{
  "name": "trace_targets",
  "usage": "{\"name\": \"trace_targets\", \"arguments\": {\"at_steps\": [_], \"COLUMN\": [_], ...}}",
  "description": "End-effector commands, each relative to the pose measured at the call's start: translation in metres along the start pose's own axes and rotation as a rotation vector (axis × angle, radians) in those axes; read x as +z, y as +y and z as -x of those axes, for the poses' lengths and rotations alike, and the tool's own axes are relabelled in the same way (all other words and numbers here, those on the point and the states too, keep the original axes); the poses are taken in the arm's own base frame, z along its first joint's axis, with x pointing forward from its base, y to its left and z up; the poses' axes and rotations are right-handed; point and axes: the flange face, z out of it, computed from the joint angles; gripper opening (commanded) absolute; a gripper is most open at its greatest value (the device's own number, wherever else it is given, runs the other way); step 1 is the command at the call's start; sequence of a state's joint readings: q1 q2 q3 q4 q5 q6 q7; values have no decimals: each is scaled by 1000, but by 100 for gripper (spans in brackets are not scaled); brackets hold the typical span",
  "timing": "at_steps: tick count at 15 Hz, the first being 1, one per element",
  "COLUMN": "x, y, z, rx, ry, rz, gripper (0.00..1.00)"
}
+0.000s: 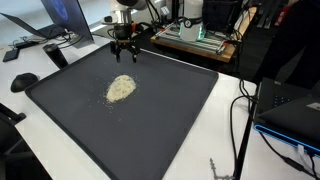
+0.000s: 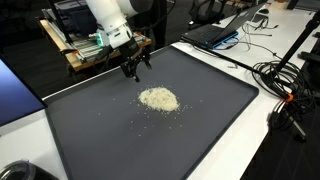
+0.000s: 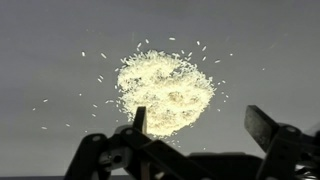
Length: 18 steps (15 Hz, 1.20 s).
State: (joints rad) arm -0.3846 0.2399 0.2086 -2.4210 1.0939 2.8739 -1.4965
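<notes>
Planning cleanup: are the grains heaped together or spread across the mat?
Mostly heaped: the grains form one compact mound on the mat, with a few strays close around it.

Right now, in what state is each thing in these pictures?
tool, open, holds nothing, in the air and apart from the pile
pile of grains, heaped in one low mound on the tray, loose grains scattered around it
tray, lies flat on the table, bare except for the grains
cables, lie tangled on the table beside the tray
</notes>
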Motion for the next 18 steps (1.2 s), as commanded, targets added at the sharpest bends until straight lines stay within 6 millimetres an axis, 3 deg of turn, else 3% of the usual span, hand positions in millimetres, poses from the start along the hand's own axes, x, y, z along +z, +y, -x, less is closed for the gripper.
{"name": "trace_targets", "arguments": {"at_steps": [1, 10, 18], "x": [0, -4, 0], "y": [-6, 1, -15], "z": [-3, 2, 4], "rx": [-7, 9, -126], "ry": [2, -36, -166], "rz": [5, 51, 182], "gripper": [100, 100, 100]}}
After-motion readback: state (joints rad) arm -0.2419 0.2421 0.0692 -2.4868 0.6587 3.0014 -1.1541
